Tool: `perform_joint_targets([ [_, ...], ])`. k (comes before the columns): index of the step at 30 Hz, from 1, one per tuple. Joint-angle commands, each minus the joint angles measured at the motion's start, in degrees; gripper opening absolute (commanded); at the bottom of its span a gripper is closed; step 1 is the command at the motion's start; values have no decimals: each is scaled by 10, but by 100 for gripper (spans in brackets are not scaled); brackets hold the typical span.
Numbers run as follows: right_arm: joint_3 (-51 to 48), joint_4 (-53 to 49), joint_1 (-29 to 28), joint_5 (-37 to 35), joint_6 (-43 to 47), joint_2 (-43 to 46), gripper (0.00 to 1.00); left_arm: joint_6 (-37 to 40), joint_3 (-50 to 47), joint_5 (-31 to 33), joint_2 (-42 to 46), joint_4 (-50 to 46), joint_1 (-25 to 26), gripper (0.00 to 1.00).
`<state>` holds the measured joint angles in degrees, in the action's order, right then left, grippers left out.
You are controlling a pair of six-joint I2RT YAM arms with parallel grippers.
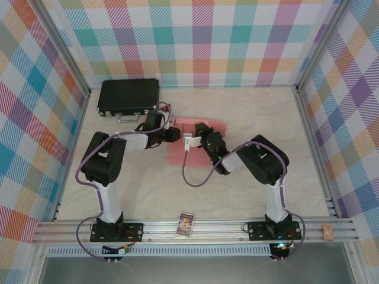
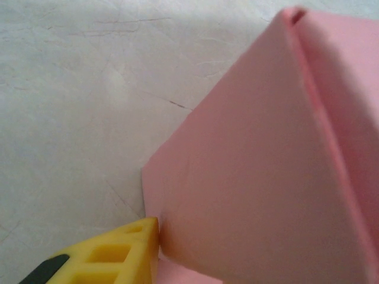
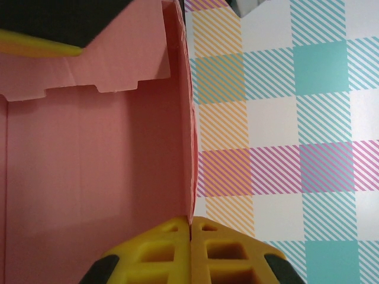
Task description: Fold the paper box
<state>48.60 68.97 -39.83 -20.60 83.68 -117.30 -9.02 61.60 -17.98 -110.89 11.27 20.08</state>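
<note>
right claw [image 3: 190,225] pinching paper box [image 3: 95,160] edge, bare tabletop [image 1: 254,112]

Shows plain salmon pink on the paper box [image 1: 176,156] (duller in the shaded folds). Runs pastel plaid in teal, orange, pink and purple over the walls [image 1: 201,41], nine through three o'clock. Faintly veined off-white on the table [image 1: 254,112]. Black on the case [image 1: 128,96], eleven o'clock. Yellow with black patches on the right gripper [image 3: 190,223].

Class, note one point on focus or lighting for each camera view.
Top external: evenly lit and sharp throughout. Left wrist: the paper box, very near the lens, looks soft. Right wrist: checked wall crisp, box interior shaded toward the left.
</note>
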Motion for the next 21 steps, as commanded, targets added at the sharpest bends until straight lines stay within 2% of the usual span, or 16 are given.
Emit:
perform_joint_targets([
  [1, 11, 17, -7, -5, -2, -10, 3, -34, -25, 36, 8, 84, 9, 29],
  [11, 12, 9, -10, -7, -10, -10, 4, -42, -39, 67, 11, 131, 20, 27],
  [19, 16, 1, -11, -8, -15, -12, 6, -30, -52, 73, 8, 161, 23, 8],
  [21, 16, -1, -11, -8, -17, -12, 6, -24, -53, 75, 10, 160, 25, 6],
])
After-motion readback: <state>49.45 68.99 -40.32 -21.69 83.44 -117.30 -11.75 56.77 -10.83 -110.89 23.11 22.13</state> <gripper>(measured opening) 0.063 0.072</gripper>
